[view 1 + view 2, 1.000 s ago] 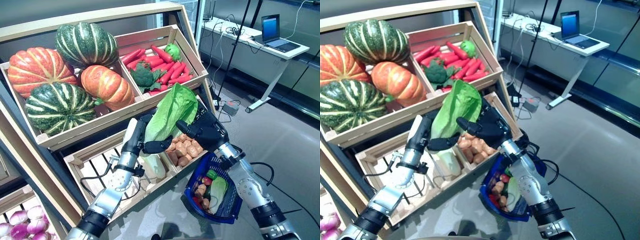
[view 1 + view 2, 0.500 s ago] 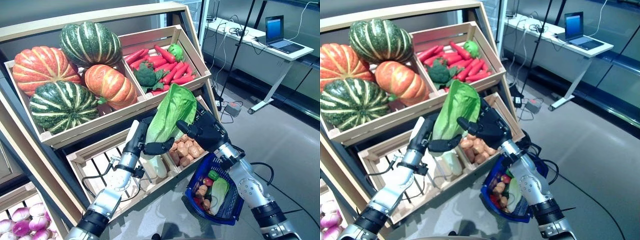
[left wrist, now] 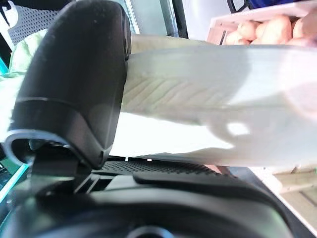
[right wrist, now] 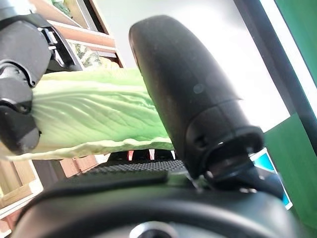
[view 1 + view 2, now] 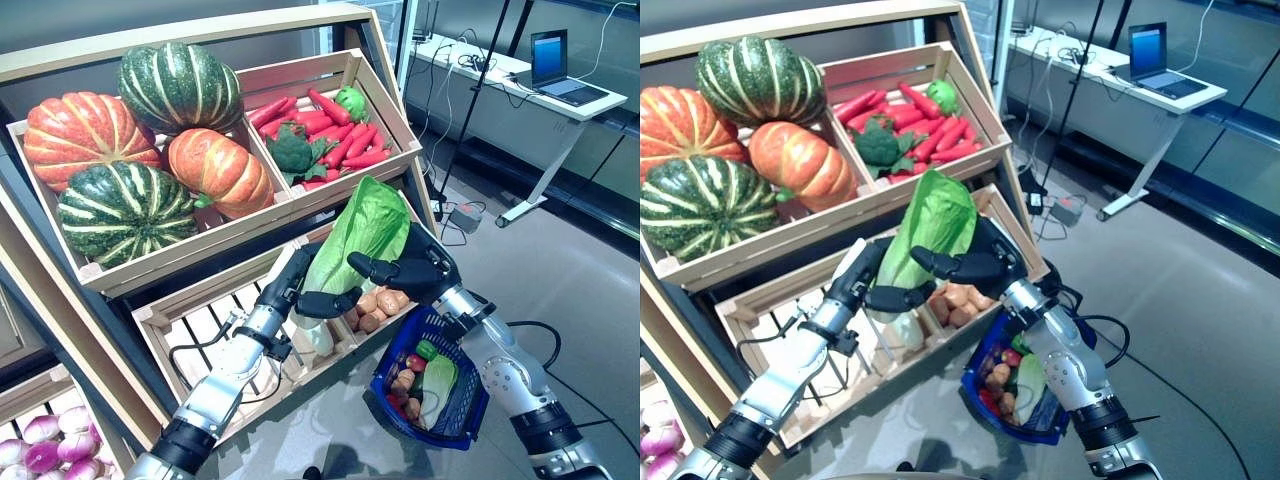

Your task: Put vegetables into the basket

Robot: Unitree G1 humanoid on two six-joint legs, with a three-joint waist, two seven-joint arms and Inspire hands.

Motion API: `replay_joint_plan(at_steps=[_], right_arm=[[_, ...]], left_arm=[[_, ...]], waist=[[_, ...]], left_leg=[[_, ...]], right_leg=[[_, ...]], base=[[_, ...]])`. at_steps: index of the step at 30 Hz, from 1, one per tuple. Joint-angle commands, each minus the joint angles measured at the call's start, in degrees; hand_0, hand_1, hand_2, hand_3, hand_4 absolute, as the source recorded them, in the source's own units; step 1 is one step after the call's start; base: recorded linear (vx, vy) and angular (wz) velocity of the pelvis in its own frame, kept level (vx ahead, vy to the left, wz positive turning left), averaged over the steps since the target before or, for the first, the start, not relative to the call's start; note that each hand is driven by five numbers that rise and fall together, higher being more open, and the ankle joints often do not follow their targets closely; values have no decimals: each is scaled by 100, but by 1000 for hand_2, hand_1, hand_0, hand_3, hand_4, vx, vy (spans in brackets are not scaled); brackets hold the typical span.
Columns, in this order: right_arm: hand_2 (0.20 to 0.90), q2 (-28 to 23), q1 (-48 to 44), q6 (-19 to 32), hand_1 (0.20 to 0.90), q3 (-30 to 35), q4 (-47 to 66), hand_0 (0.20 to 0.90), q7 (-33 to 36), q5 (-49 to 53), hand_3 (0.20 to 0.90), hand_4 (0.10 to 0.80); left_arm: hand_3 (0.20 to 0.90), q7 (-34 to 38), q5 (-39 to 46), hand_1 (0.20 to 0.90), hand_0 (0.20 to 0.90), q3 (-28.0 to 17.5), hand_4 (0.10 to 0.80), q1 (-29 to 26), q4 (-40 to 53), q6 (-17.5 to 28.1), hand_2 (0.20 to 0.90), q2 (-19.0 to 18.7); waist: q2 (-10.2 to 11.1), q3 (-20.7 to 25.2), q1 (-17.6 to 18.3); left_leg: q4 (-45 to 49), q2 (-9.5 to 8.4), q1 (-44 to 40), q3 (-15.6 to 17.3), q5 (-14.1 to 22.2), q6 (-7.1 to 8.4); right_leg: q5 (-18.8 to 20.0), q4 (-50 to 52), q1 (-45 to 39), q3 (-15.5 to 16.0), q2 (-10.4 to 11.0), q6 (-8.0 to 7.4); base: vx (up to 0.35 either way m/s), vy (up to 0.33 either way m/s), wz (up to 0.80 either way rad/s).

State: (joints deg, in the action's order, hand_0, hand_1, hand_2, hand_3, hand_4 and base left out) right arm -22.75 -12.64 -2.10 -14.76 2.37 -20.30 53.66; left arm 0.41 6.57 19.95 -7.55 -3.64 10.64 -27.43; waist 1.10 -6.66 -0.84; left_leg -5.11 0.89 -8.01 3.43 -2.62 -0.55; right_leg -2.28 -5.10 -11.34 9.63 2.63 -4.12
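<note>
Cabbage gripped by the left hand only, above the potato crate
Left hand clamps the pale stalk, right hand is still open at the leaves; only eye views show the basket below, its contents partly hidden by the arm

The left robot hand's fingers hide part of the lettuce. Purple onions are cut off at the picture's lower-left edge. The basket's handle is hidden behind the right arm.

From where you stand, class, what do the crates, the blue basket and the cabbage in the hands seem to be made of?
Crates: pale unfinished wood, with visible slats and grain.
Blue basket: probably plastic, a glossy perforated wall.
Cabbage: looks like veined, whitish-to-green moulded plastic, though a real one can't be ruled out. Only the left hand grips it.
</note>
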Motion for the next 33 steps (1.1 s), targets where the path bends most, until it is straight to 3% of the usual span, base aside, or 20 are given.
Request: replay_joint_plan(at_steps=[1,9,10,11,12,13,33], right_arm=[[900,341,-777,489,900,-318,880,900,-424,-80,900,800],[900,349,-739,590,900,-373,796,900,-412,85,900,800],[839,364,-739,618,839,-376,800,839,-411,164,839,759],[691,379,-742,633,691,-374,805,691,-422,243,691,660],[429,413,-759,641,429,-360,801,429,-433,338,429,486],[300,442,-773,642,300,-347,802,300,-438,444,300,400],[300,687,-768,761,300,-304,856,300,-435,577,300,400]], left_arm=[[300,-505,-14,300,300,727,400,-1230,806,644,300,207],[300,-637,91,300,300,864,400,-1122,879,858,300,173],[300,-655,84,300,300,890,400,-1135,896,834,300,187],[300,-685,69,300,300,911,400,-1144,907,815,300,197],[300,-709,48,300,300,940,400,-1154,893,827,300,200],[300,-727,20,300,300,966,400,-1159,892,829,300,205],[300,-429,-44,300,300,1079,400,-1153,788,746,300,269]], waist=[[58,261,80],[68,242,44],[70,241,45],[71,242,44],[73,241,44],[72,239,44],[56,263,41]], left_leg=[[11,-46,-259,89,804,-134],[11,-46,-263,90,812,-144],[11,-45,-263,90,813,-144],[11,-44,-266,94,816,-143],[11,-44,-265,90,816,-144],[11,-43,-265,90,816,-142],[11,-40,-245,102,809,-148]], right_leg=[[-83,10,17,14,-49,206],[-88,10,7,55,-42,204],[-87,10,6,60,-42,202],[-91,10,2,70,-40,201],[-89,10,5,70,-43,201],[-88,10,6,72,-45,199],[-84,10,31,70,-44,203]], base=[[0,0,0],[0,0,0],[0,0,0],[0,0,0],[0,0,0],[0,0,0],[0,0,0]])
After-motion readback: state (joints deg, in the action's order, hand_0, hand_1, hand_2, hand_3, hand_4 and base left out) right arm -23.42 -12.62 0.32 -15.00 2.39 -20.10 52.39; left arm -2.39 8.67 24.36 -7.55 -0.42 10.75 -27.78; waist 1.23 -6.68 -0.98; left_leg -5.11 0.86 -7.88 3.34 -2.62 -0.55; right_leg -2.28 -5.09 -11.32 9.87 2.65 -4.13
